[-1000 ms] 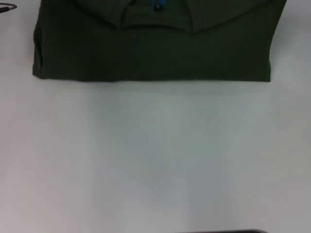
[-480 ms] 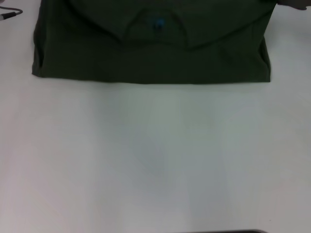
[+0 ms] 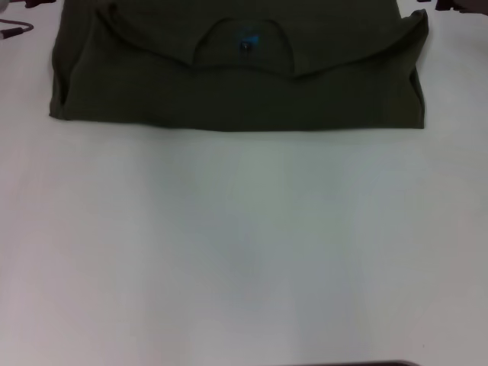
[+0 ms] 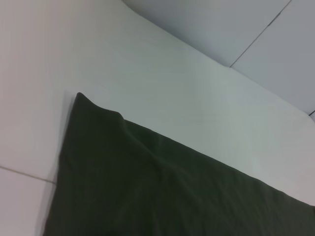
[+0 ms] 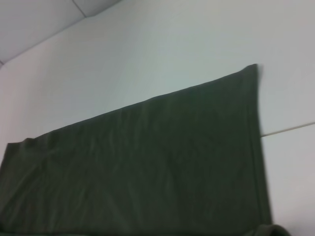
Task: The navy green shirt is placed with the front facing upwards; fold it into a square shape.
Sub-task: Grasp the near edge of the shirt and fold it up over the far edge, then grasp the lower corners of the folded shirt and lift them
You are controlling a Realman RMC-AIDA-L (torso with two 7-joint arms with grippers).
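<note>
Folded navy green shirt (image 3: 236,91) on white table (image 3: 244,252), cable (image 3: 15,30) beside

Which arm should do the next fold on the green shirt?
Probably the right. The navy green shirt has its far right corner sticking up, easy to grab, and the right gripper seems to be just beside it. The shirt's left side lies flatter.

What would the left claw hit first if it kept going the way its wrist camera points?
Most likely the green shirt: its folded cloth fills the near part of the left wrist view, with bare white table beyond it. The claw itself is not in view, so the depth to the cloth is unclear.
</note>
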